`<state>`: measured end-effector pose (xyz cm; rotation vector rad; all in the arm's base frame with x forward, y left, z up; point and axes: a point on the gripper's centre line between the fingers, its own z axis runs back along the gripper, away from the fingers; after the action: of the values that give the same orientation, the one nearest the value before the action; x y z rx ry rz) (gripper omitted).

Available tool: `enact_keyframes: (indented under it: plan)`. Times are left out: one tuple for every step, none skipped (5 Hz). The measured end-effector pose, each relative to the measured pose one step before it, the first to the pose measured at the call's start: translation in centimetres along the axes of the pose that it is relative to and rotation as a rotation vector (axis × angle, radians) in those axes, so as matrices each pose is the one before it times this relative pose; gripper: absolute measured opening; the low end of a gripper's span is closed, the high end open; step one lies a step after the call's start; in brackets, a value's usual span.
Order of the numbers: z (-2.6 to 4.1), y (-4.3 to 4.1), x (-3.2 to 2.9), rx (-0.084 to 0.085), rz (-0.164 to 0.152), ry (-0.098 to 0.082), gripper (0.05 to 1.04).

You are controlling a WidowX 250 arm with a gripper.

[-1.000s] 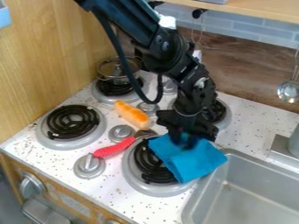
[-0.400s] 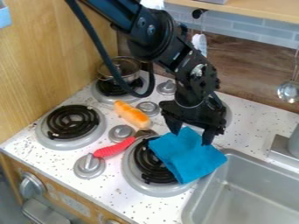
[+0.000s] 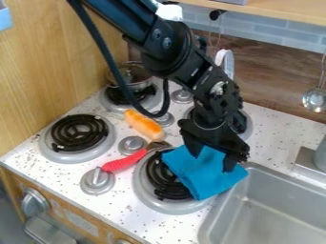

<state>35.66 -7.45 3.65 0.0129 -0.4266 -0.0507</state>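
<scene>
Fingers [image 3: 229, 162] wide & a bit lower than a sec ago, tips by blue cloth [image 3: 215, 182]; cloth unmoved, so grasp prob. pending.

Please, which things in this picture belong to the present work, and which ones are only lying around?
In the work:
gripper, open, at the cloth
blue cloth, partly over a front burner

Only lying around:
red-handled utensil
orange toy food
lidded pot at the back

The tool [image 3: 211, 163] partly hides the blue cloth [image 3: 205, 182]; 2 edges crop the sink [image 3: 274, 212].
</scene>
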Motion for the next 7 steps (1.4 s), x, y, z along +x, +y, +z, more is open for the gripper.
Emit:
enact_keyframes:
  plan:
    - [-0.858,0.102,-0.924,0.0068,-0.0385,0.0308,1.005]
    - [-0.758,0.343,-0.977,0.0214,-0.0441,0.0521,1.005]
    - [-0.084,0.229,-0.446,0.0147,-0.0264,0.0273,1.005]
    - [-0.071,0.184,-0.195,0.0123,-0.0042,0.0136,0.969]
    - [-0.163,-0.106,-0.016,-0.0084,0.0035,-0.002,0.699]
    - [-0.006,-0.054,0.094,-0.0063,0.0048,-0.0057,0.411]
    - [-0.463,-0.164,-0.133,-0.0123,-0.0051,0.0103,0.201]
